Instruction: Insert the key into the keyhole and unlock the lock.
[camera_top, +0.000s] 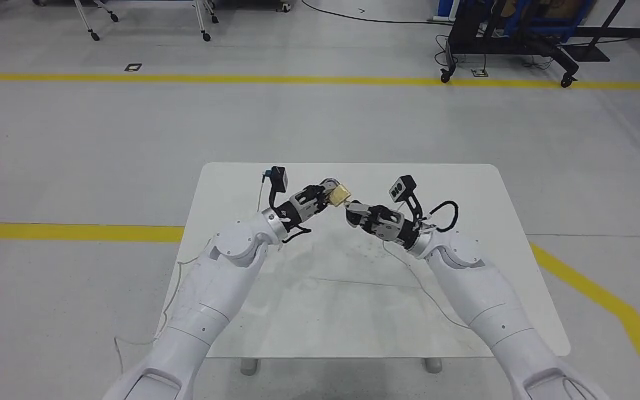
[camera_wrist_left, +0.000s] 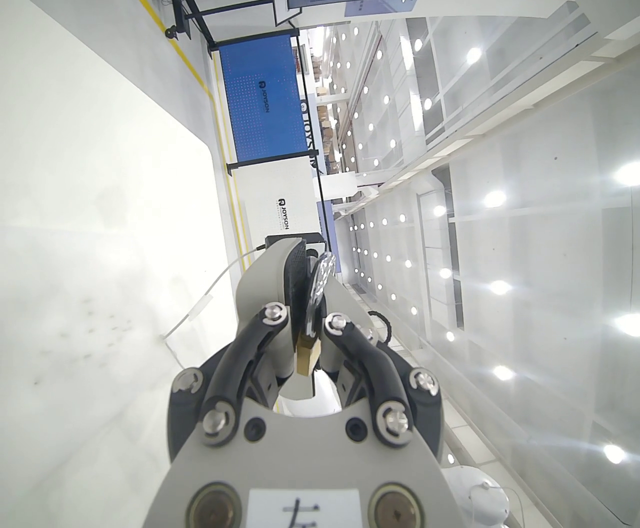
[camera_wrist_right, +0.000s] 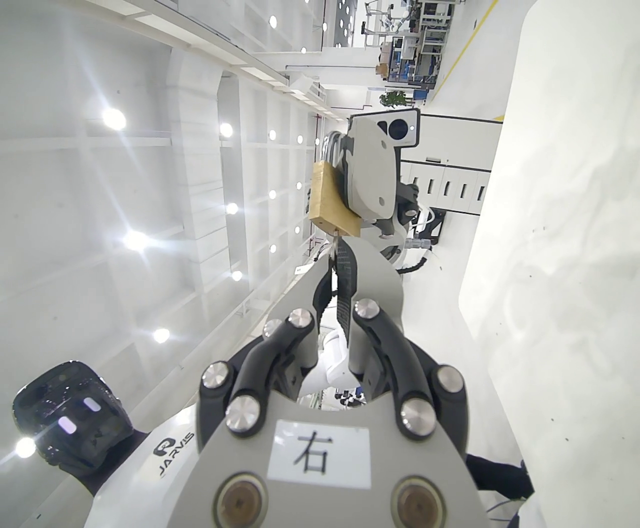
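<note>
A brass padlock hangs above the middle of the white table, and my left gripper is shut on it. The left wrist view has the lock's brass body edge-on between the fingers of the left gripper, with its silver shackle further out. In the right wrist view the padlock sticks out sideways from the left gripper. My right gripper is shut with its tips against the lock's underside. Only a small nub of the key shows there. From above, the right gripper meets the lock.
Both arms meet over the table's middle, held above its surface. A thin white cable lies on the tabletop near the left arm. Yellow floor lines and wheeled racks stand well beyond the table.
</note>
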